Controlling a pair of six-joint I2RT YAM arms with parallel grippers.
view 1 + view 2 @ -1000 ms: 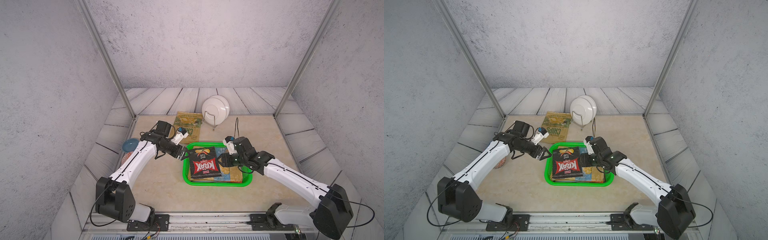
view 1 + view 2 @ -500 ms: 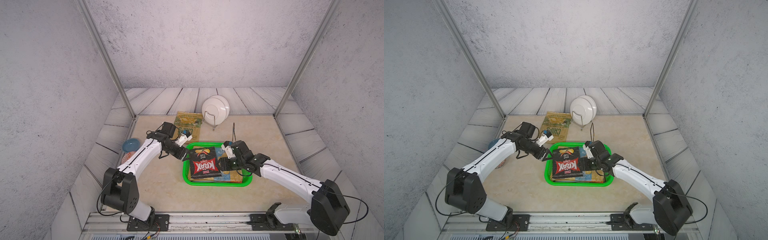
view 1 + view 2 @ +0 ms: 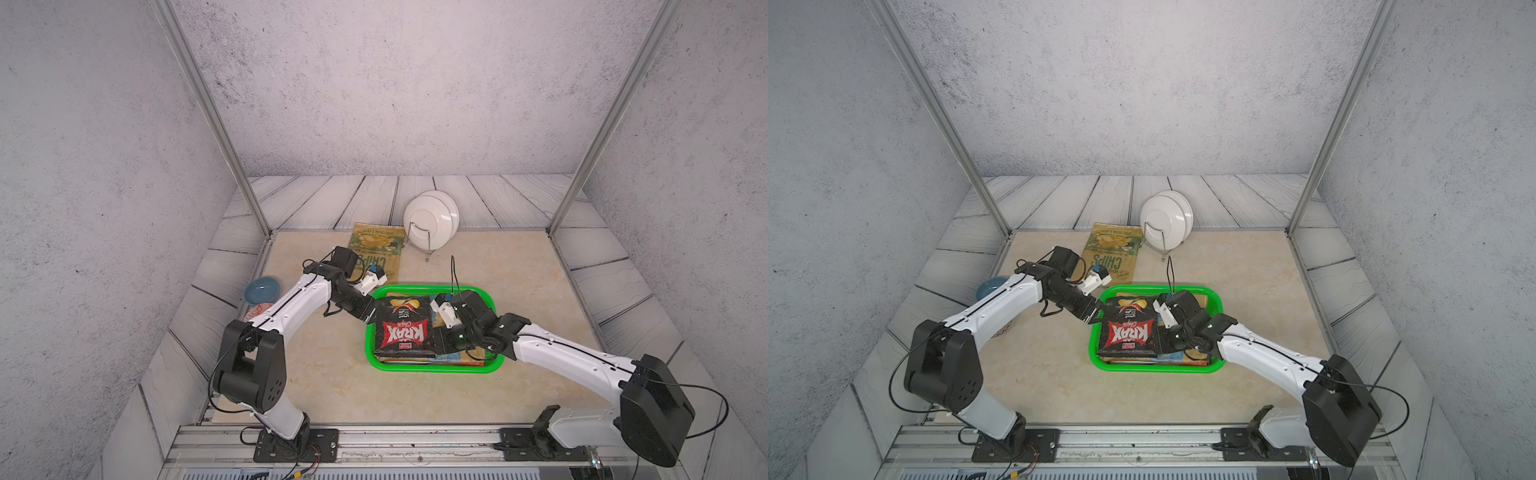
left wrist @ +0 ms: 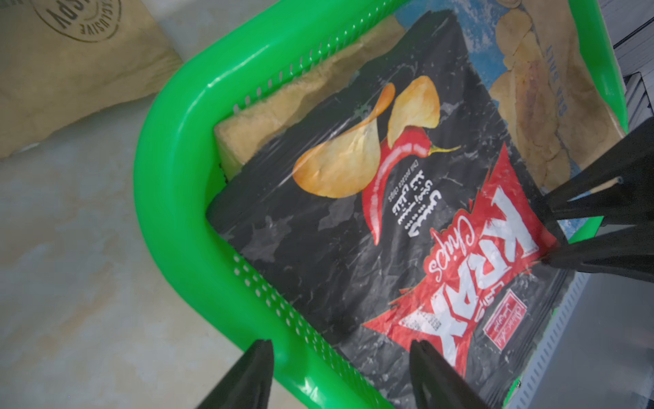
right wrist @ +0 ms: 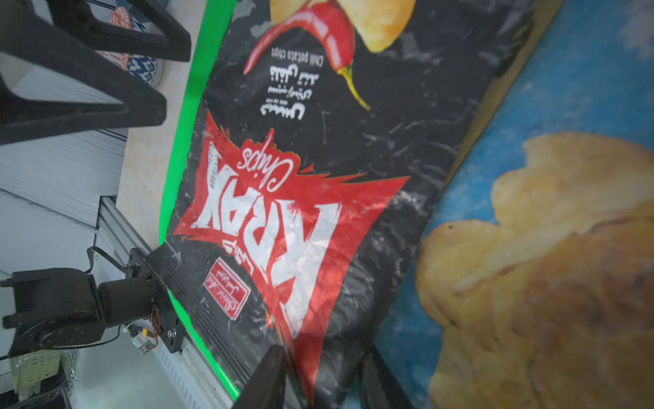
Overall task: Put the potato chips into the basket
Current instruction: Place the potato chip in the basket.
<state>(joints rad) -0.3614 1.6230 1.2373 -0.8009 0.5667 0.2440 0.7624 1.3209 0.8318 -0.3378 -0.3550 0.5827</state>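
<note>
Green perforated basket [image 3: 432, 368] sits on the beige tabletop [image 3: 332, 395], the closest item to the arm bases, seen in both top views [image 3: 1154, 368]. It holds a stack of flat bags. Black Krax bag [image 3: 402, 328] lies on top, toward the basket's left half, with its logo upside down from the front. Under it a pale-blue bag [image 5: 531, 248] with printed chips pokes out on the right, and a tan bag [image 4: 283, 102] shows at the far left corner. More bag edges sit at the front rim, too thin to tell apart. Right gripper [image 5: 322, 348] comes in low from the right. Its fingers are partly apart with the Krax bag's right edge between them; cannot tell whether they pinch it or only straddle it. Left gripper [image 4: 339, 342] hovers at the basket's left rim, fingers wide apart and holding nothing, one outside the rim and one over the Krax bag. Further back on the left, a small blue bowl [image 3: 262, 289] sits at the tabletop edge. A patterned dish [image 3: 259, 309] is just beside it, mostly hidden by the left arm. Behind the basket, the tan CHIPS bag [image 3: 380, 249] lies flat on the tabletop, outside the basket and near its far left corner. Neither gripper touches it; the left wrist hangs over its near corner. Farthest back, white plates [image 3: 430, 216] stand upright in a wire rack [image 3: 429, 245], just right of the CHIPS bag.
</note>
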